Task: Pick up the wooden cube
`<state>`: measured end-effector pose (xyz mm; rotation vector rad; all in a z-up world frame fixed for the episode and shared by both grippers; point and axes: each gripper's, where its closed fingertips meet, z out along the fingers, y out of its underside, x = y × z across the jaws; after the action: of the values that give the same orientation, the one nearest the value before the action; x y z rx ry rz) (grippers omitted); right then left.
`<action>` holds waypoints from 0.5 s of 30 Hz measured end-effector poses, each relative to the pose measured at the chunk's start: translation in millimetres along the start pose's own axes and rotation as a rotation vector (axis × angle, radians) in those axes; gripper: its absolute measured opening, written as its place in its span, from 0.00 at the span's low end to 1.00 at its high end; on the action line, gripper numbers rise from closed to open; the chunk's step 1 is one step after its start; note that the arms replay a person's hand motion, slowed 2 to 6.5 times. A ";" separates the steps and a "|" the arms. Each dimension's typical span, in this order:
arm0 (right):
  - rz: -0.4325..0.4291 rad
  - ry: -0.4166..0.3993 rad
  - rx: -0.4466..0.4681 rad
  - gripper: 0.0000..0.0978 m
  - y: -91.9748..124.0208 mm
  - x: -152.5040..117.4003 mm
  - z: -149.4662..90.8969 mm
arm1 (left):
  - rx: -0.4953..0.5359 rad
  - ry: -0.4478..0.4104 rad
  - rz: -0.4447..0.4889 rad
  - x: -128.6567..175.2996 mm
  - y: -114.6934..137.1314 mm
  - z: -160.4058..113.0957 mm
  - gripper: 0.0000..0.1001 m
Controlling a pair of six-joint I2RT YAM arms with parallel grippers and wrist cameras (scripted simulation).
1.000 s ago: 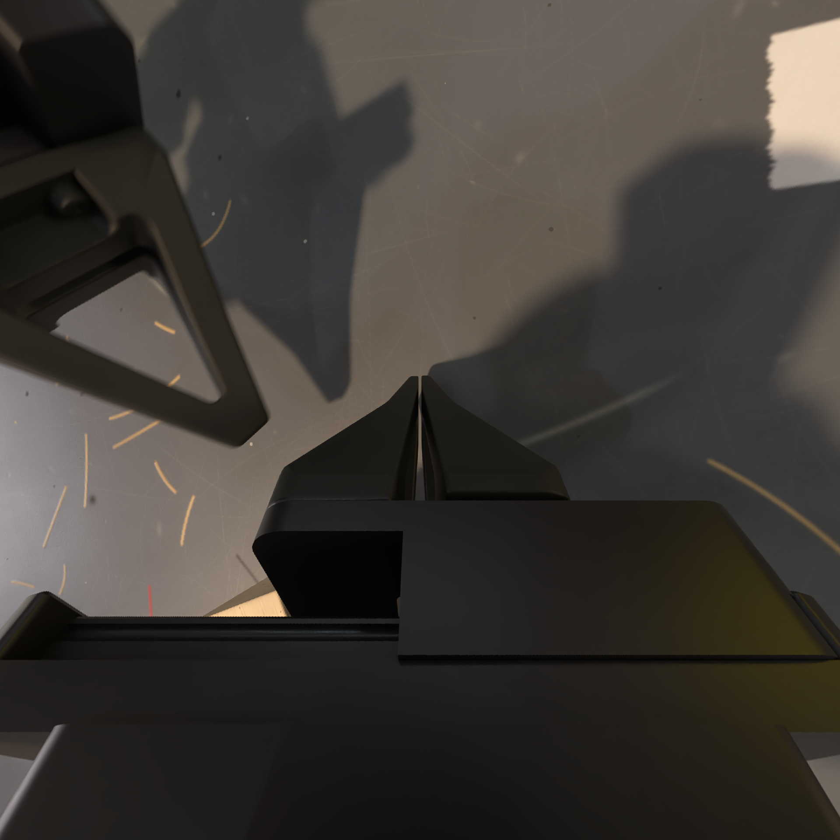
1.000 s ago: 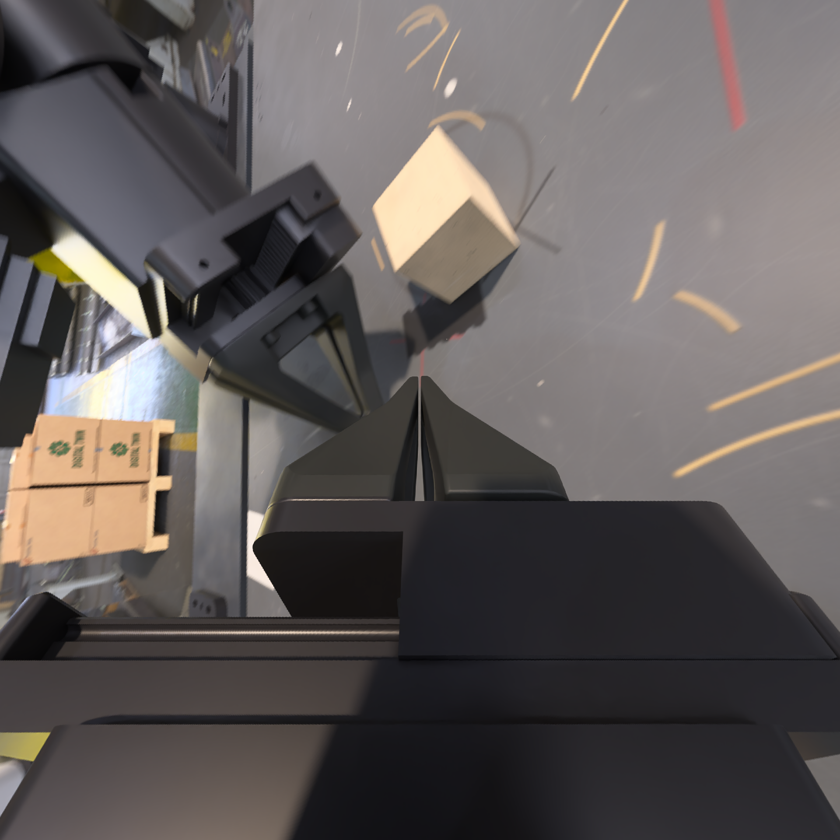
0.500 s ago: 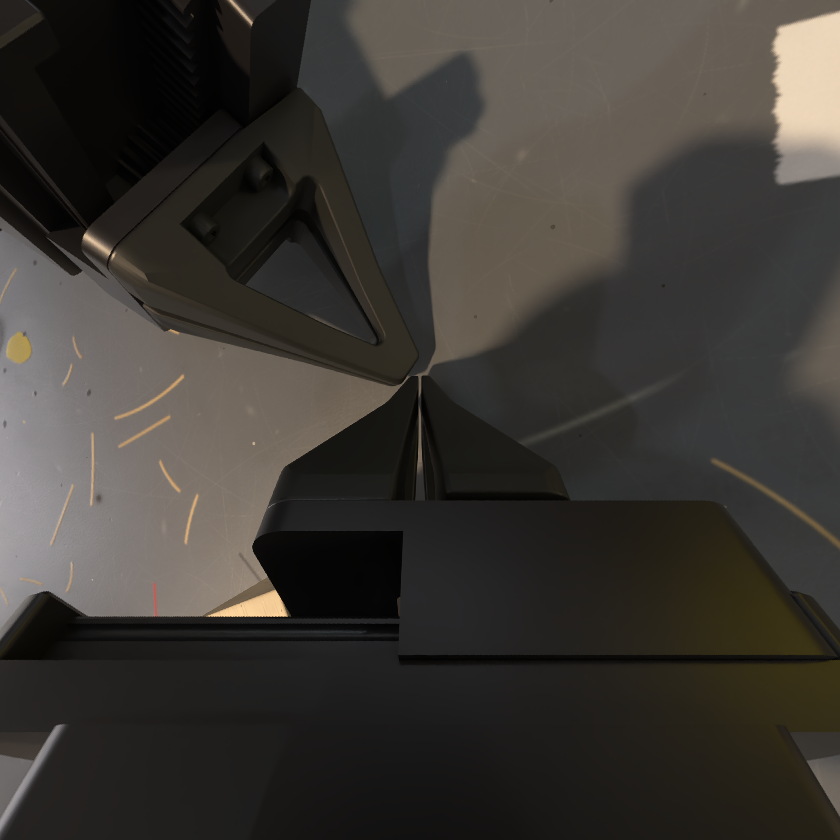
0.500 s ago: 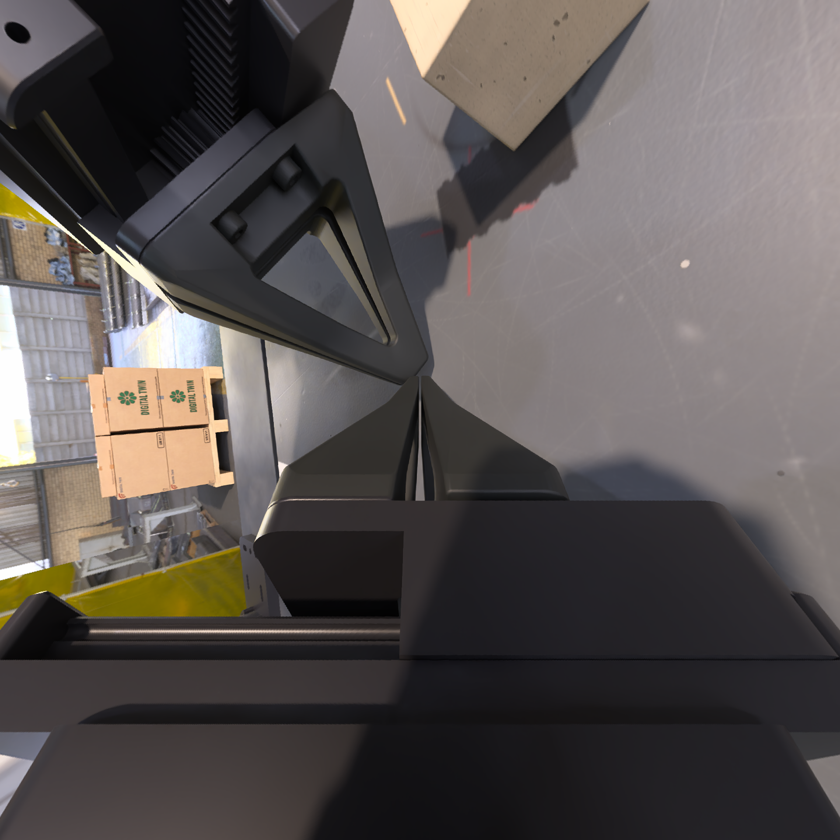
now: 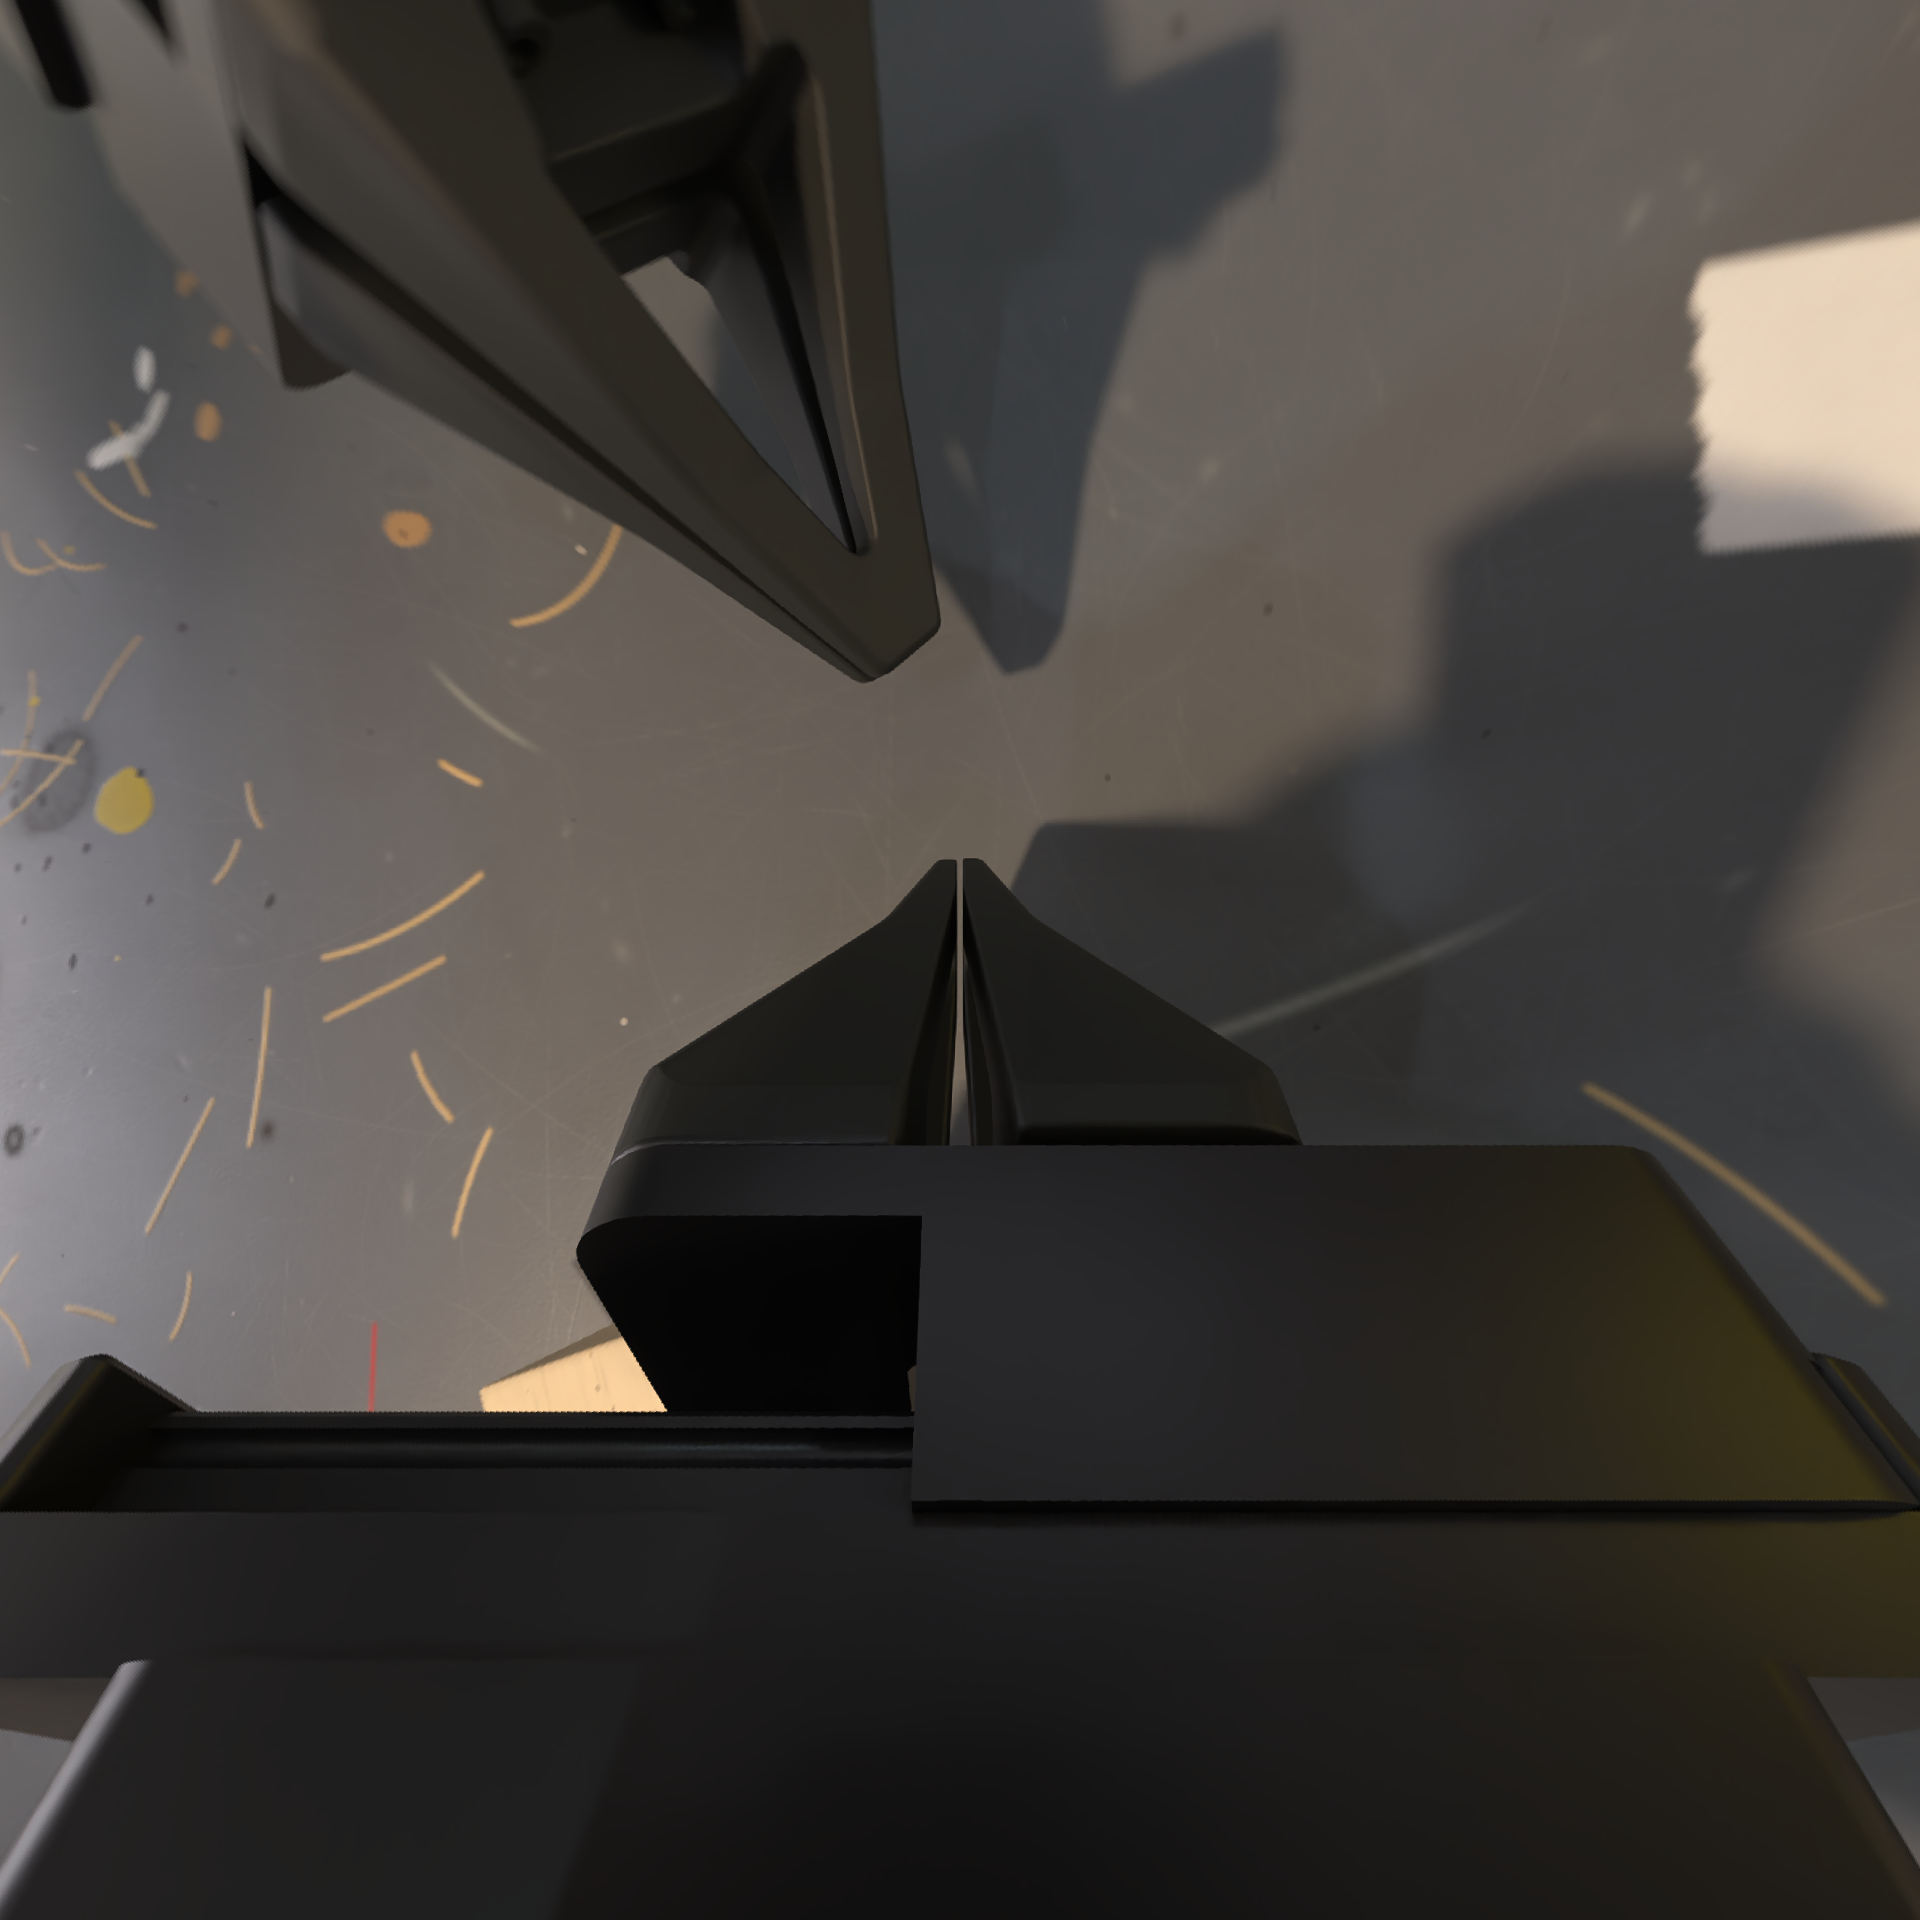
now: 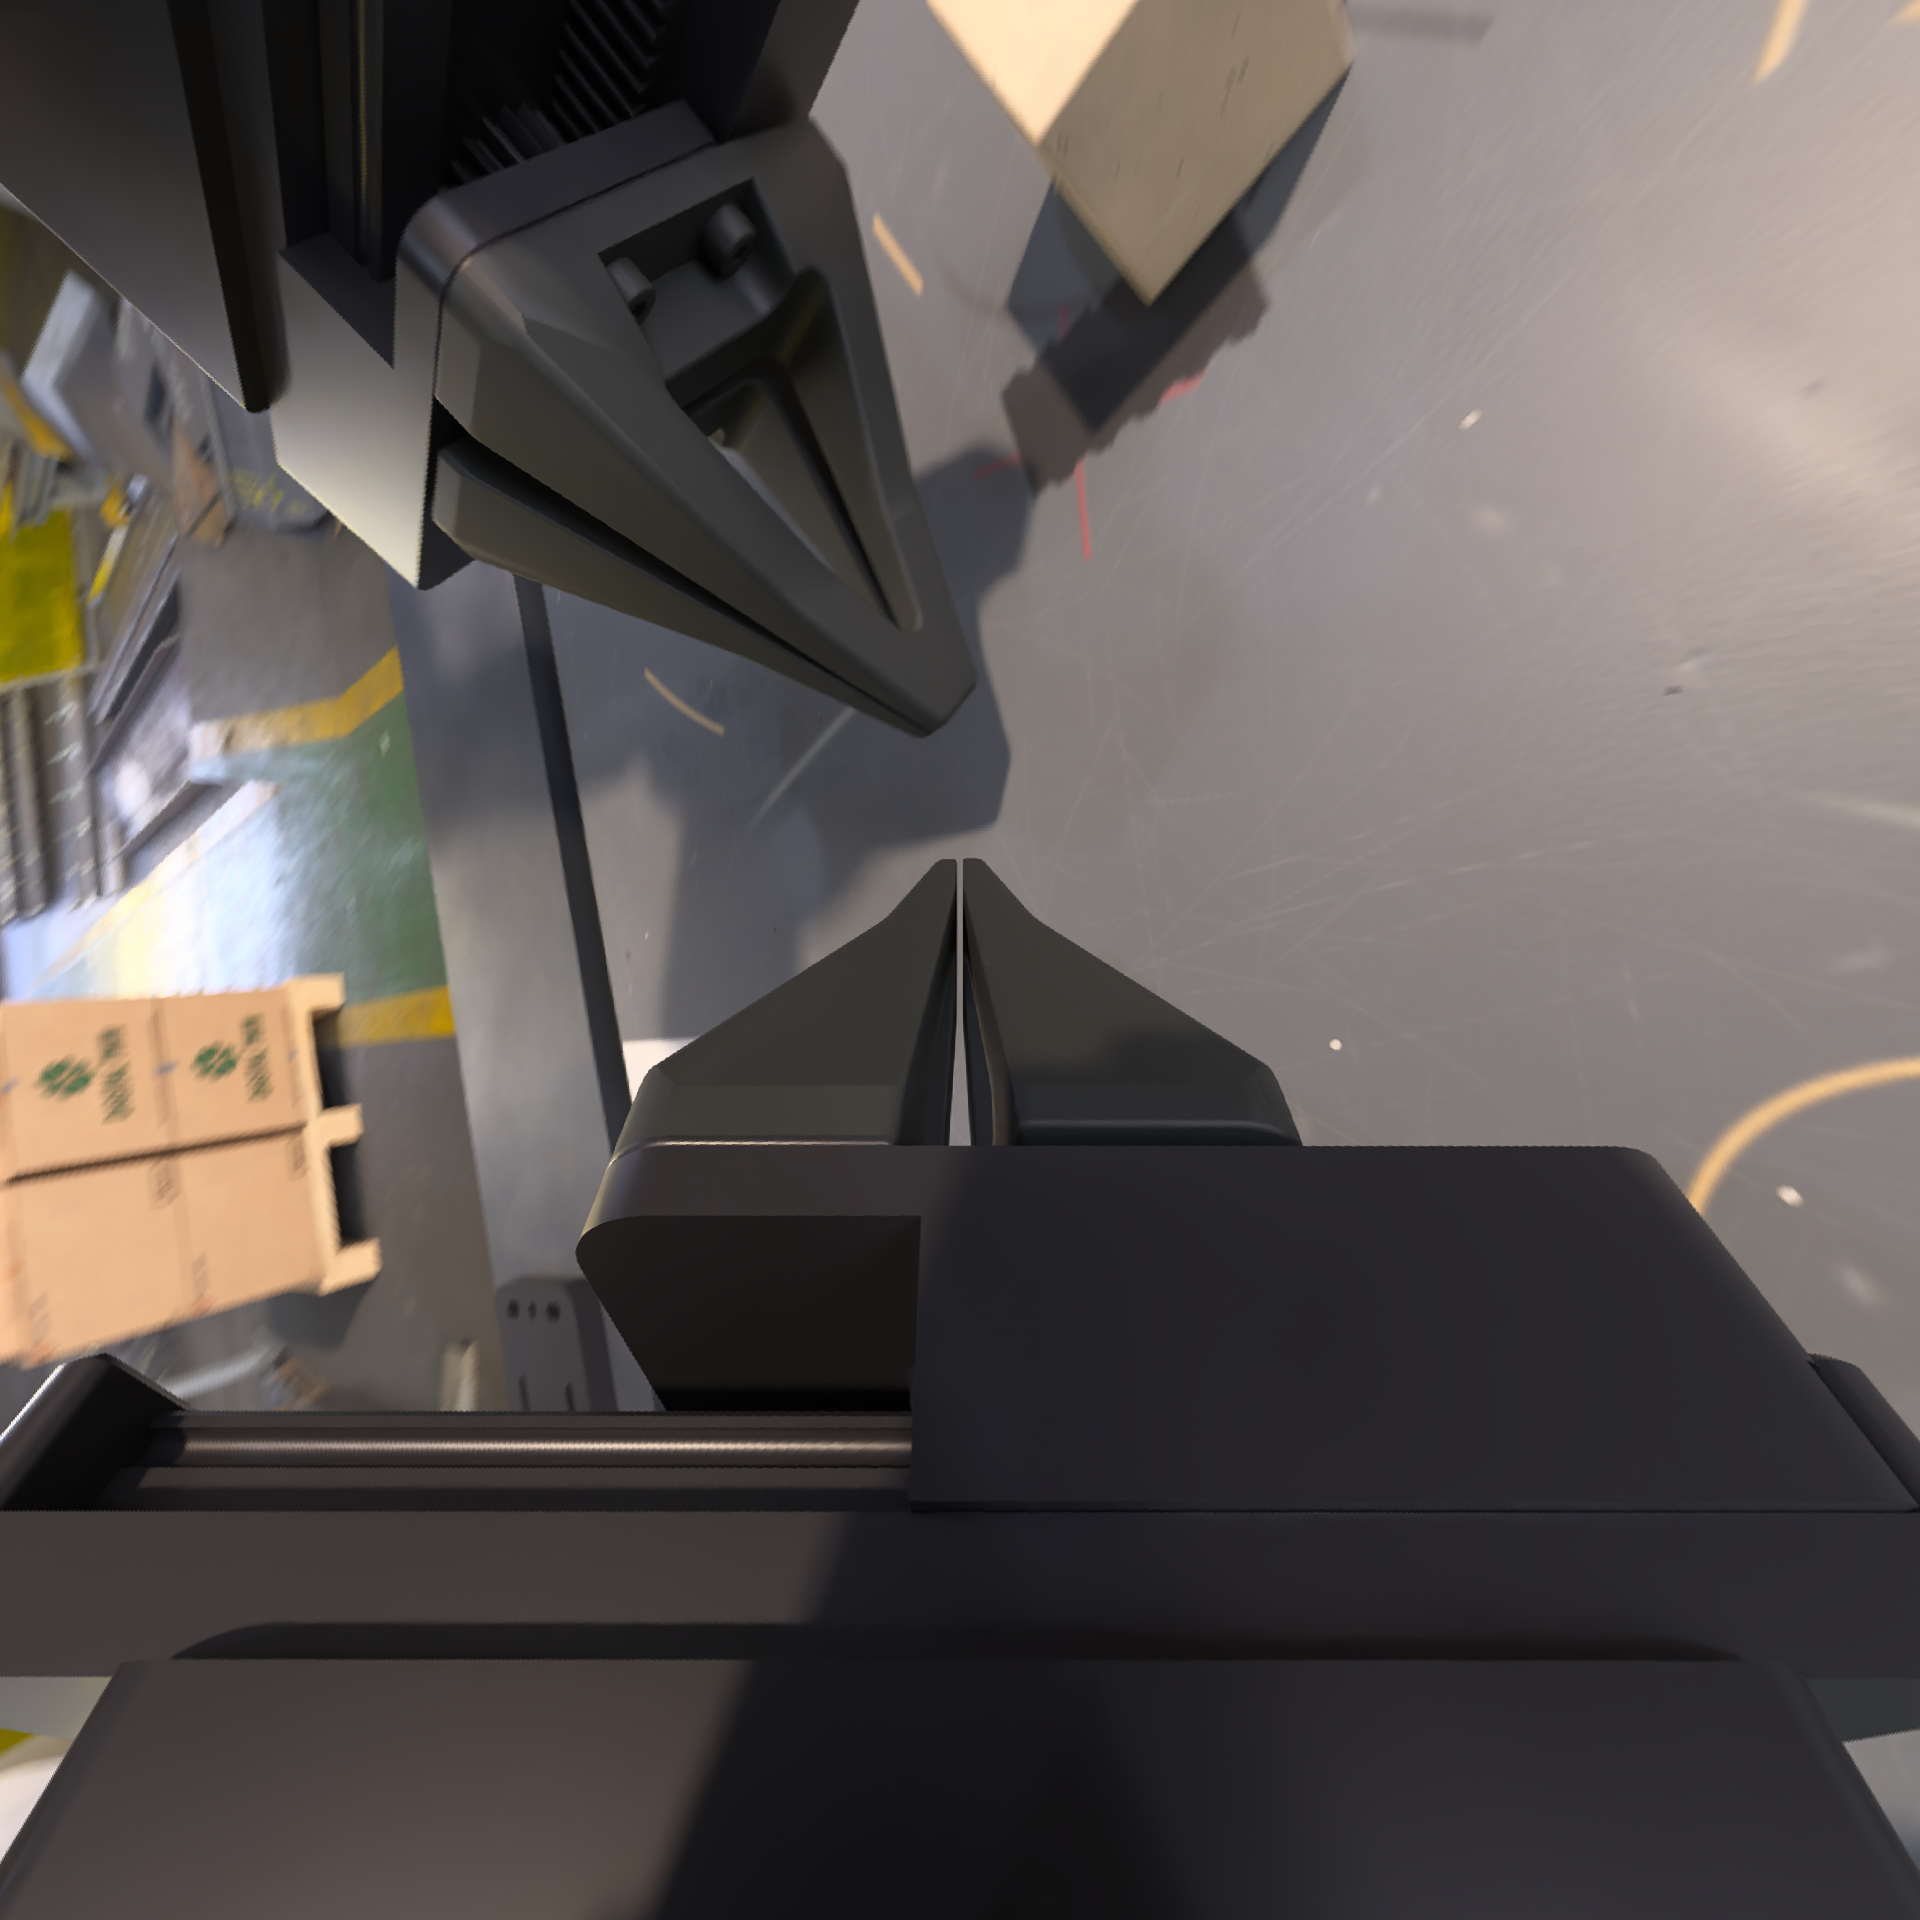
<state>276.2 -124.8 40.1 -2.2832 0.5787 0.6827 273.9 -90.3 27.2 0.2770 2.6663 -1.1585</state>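
In the left wrist view, the left gripper (image 5: pixel 959 864) hangs over a scratched grey table (image 5: pixel 727 790), its two fingers pressed together with only a hairline slit between them and nothing held. To its far left the right gripper (image 5: pixel 883 644) reaches down into the picture, its tip near but apart from the left one; its fingers also lie together. Paint flecks and thin tan scratches mark the table on the left side. A corner of the wooden cube (image 5: pixel 571 1387) peeks out low in the view, just behind the left gripper's body, resting on the table beside a short red line (image 5: pixel 373 1366).

In the right wrist view, stacked cardboard boxes (image 6: pixel 166 1164) stand on the floor at the far left, beyond the table edge. Next comes the left gripper (image 6: pixel 930 717), pointing down with fingers closed on nothing. The right gripper (image 6: pixel 959 864) sits in the middle, narrow, its fingers all but touching and empty. The wooden cube (image 6: pixel 1153 114) lies at the top, just right of the middle, on the table (image 6: pixel 1455 727), partly cut off by the picture edge, well apart from both grippers, with its dark shadow just below it.
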 end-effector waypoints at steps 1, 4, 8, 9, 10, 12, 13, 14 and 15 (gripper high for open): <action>-0.009 0.029 0.043 0.01 -3.4 -0.7 -3.4 | 0.033 -0.004 -0.021 -1.5 -4.2 -4.7 0.01; -0.043 0.145 0.156 0.02 -10.7 -3.7 -13.4 | 0.138 0.000 -0.106 -8.1 -14.9 -23.7 0.01; -0.066 0.302 0.281 0.28 -20.2 -10.6 -23.3 | 0.225 0.009 -0.249 -24.1 -17.6 -50.8 0.02; -0.065 0.331 0.303 0.41 -21.8 -13.1 -23.4 | 0.231 0.007 -0.283 -28.4 -15.4 -56.5 0.06; -0.063 0.355 0.322 0.52 -23.4 -15.8 -22.3 | 0.229 0.005 -0.317 -32.1 -11.5 -61.7 0.12; -0.064 0.391 0.352 0.66 -26.9 -20.6 -17.4 | 0.204 -0.002 -0.372 -37.9 -0.7 -69.7 0.33; -0.066 0.407 0.370 0.68 -29.4 -22.9 -13.8 | 0.189 -0.009 -0.393 -40.7 5.3 -73.4 0.49; -0.068 0.419 0.389 0.68 -31.9 -25.3 -9.7 | 0.175 -0.019 -0.407 -43.6 11.0 -76.8 0.66; -0.070 0.426 0.407 0.65 -34.4 -28.2 -4.7 | 0.165 -0.035 -0.416 -47.1 16.1 -80.4 0.86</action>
<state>275.6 -99.0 76.6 -2.0495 0.7516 0.0262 313.1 -24.3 82.4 -0.2858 2.6747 -1.4850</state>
